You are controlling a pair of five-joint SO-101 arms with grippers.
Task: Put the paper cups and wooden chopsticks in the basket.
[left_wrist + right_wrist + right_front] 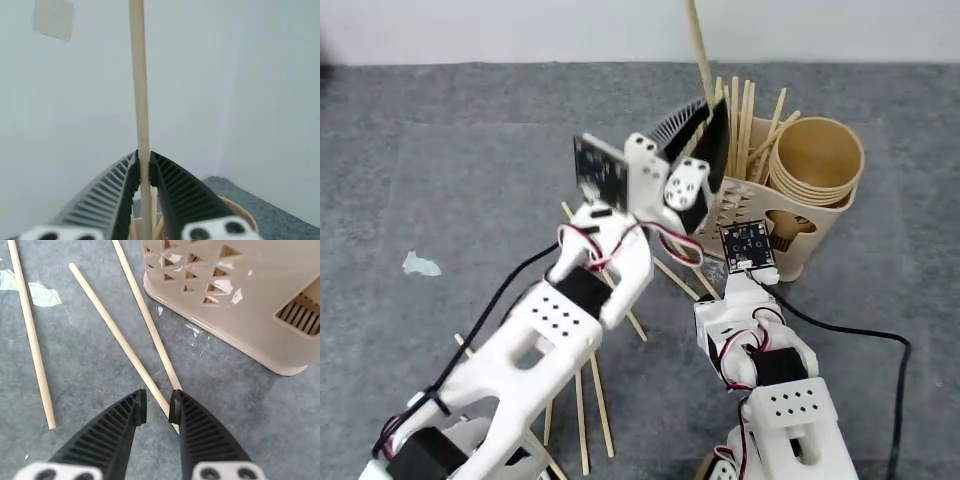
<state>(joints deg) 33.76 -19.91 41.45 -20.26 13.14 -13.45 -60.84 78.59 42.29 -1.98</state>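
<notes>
My left gripper [697, 128] is raised over the beige basket [818, 236] and shut on a wooden chopstick [699, 50] that stands upright. In the left wrist view the same chopstick [139, 100] rises from between the shut fingers [125, 185]. The basket holds stacked paper cups [817, 158] and several chopsticks [740, 125]. My right gripper [158, 407] is low over the table beside the basket [240, 305]. It is open by a narrow gap that straddles the end of a lying chopstick [112, 325]. A second chopstick [145, 315] lies next to it and a third [31, 335] farther off.
More chopsticks [592, 400] lie on the grey mat under and beside the left arm [550, 330]. A scrap of clear film [420, 265] lies at the left. A black cable [860, 335] runs right of the right arm [765, 365]. A white wall stands behind the basket.
</notes>
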